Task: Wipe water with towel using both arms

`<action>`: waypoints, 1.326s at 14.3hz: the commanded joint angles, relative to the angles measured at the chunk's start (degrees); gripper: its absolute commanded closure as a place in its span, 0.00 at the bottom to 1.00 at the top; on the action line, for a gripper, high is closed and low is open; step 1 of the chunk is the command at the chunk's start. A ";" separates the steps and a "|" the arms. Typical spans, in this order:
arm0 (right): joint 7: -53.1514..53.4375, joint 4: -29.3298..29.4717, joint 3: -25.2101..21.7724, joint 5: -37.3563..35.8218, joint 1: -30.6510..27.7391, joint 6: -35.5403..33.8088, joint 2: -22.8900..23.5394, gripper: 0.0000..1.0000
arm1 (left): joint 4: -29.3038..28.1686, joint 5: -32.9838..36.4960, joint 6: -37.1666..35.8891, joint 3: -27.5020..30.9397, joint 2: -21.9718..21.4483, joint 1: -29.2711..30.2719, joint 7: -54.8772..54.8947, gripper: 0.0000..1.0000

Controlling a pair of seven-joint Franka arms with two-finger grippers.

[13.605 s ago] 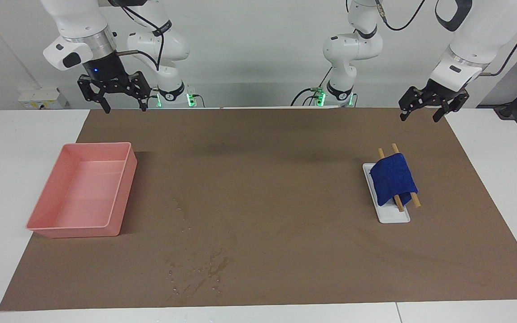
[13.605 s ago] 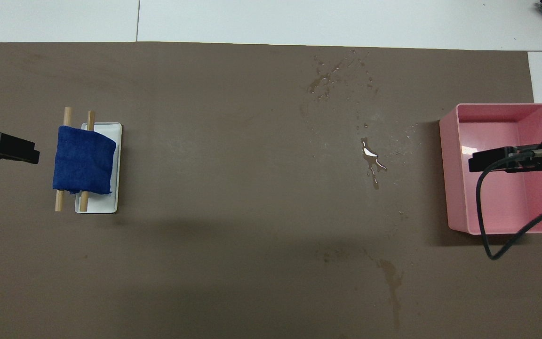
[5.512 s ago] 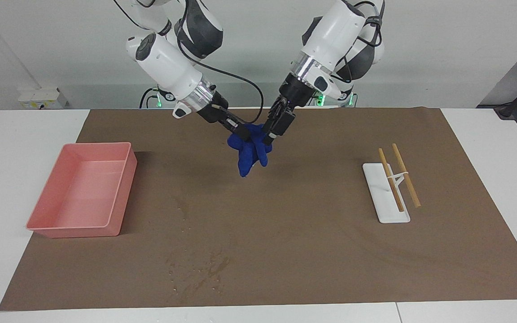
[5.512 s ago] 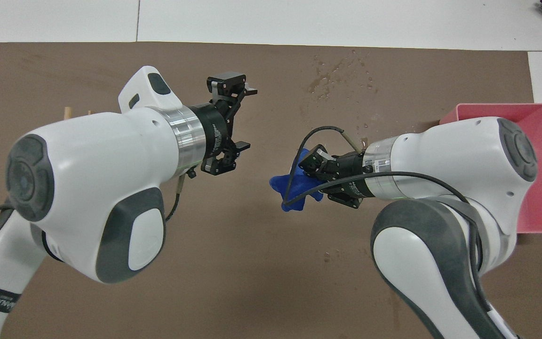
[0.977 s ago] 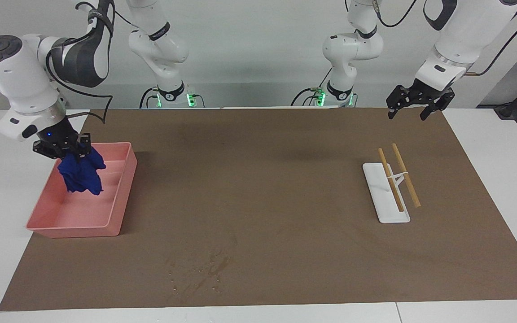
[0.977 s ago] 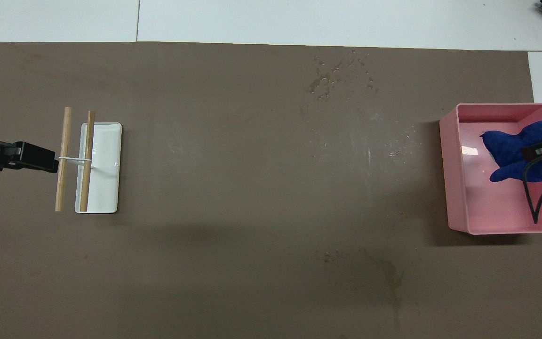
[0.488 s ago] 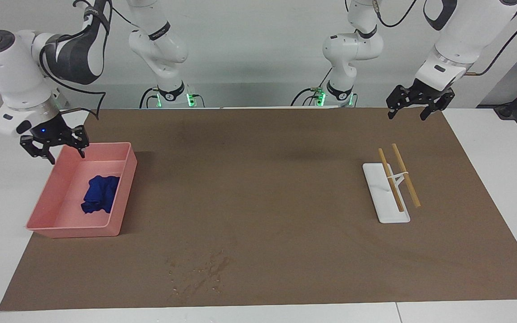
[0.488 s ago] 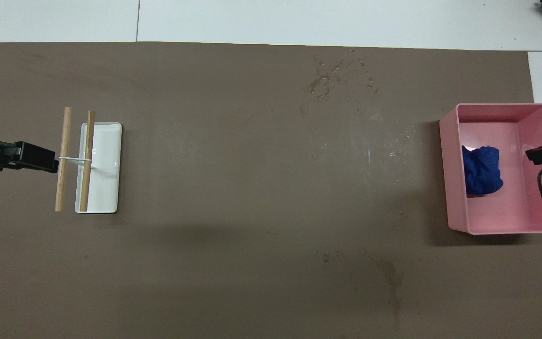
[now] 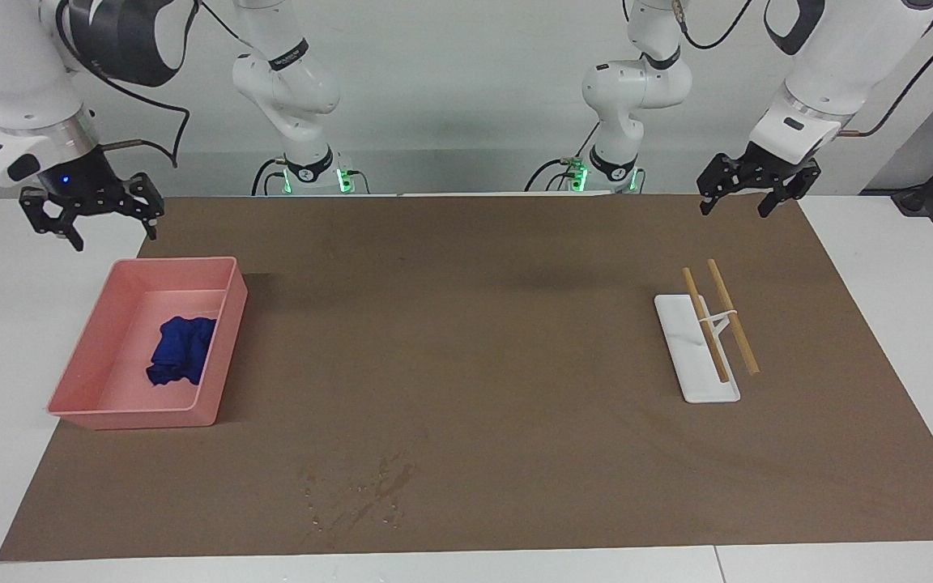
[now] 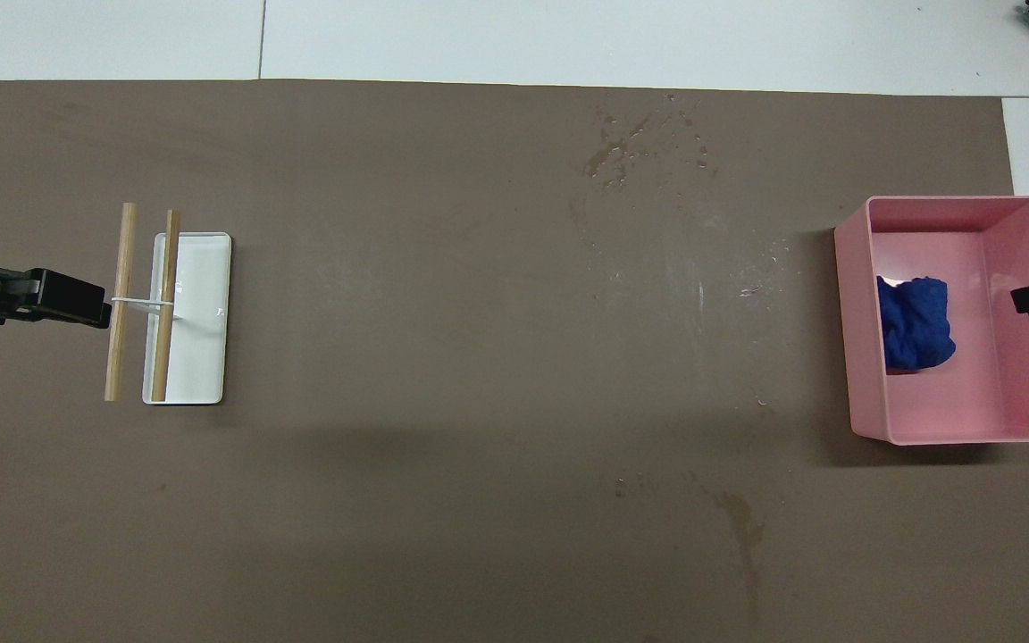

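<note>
Where the blue towel (image 9: 181, 350) lies crumpled on the floor of the pink tray (image 9: 219, 350), its longer axis is seen to run toward and away from the robots, parallel to the tray's long walls; it is bunched against the wall that faces the table's middle, and nothing else is held in the tray. The tray is set on the brown mat (image 9: 483, 340) at the right arm's end of the table. Water (image 9: 357, 490) is shown as droplets and dark streaks on the mat, farther from the robots than the tray and well apart from it. A white rack (image 9: 697, 352) with two wooden rods (image 9: 717, 316), bare of cloth, is placed at the left arm's end. The right gripper (image 9: 92, 214) is raised with its fingers spread wide and nothing held, over the table's edge just beside the tray's end nearer the robots; the left gripper (image 9: 746, 193) is likewise open and empty, raised over the mat at its own end. Both arms and spread fingers are shown fully only in the facing view; in the overhead view only dark gripper tips appear at the edges, while a further faint stain on the mat nearer the robots is revealed.
</note>
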 commanded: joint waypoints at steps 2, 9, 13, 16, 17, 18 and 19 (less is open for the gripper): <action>5.65 -1.41 2.13 1.24 -0.45 -1.36 -2.18 0.00 | -0.21 0.41 -0.38 -0.07 -0.32 0.26 0.69 0.00; 7.67 -0.71 3.36 1.33 1.66 -2.15 -2.01 0.00 | -0.21 0.41 -0.38 -0.07 -0.32 0.26 0.69 0.00; 7.85 -0.44 3.37 1.85 1.66 -3.29 -1.92 0.00 | -0.21 0.41 -0.38 -0.07 -0.32 0.26 0.69 0.00; 9.25 -0.53 3.37 4.67 1.75 -3.38 -2.18 0.00 | -0.21 0.41 -0.38 -0.07 -0.32 0.26 0.69 0.00; 10.04 -0.35 2.93 4.76 2.45 -4.51 -2.53 0.00 | -0.21 0.41 -0.38 -0.07 -0.32 0.26 0.69 0.00; 10.65 -0.27 1.53 4.24 5.76 -4.78 -2.27 0.00 | -0.21 0.41 -0.30 -0.07 -0.32 0.26 0.69 0.00; 10.75 0.26 -2.66 4.06 9.53 -4.87 -2.10 0.00 | -0.21 0.41 -0.38 -0.07 -0.32 0.26 0.69 0.00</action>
